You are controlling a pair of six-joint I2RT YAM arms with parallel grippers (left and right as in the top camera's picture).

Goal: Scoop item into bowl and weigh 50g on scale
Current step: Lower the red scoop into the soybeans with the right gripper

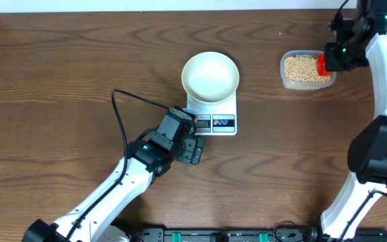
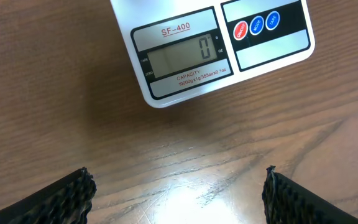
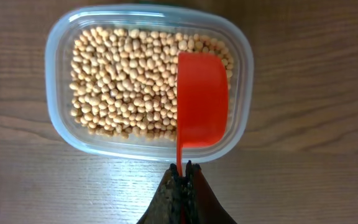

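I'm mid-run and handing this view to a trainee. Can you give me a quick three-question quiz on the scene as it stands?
1. Multiple choice: over the clear tub of soybeans, what is the right tool shut on?
A) the red scoop, by its handle
B) the tub's rim
C) nothing

2. True or false: the white bowl on the scale already holds soybeans.

3. Fill in: the scale's display reads ___.

Key: 1 A; 2 false; 3 0.
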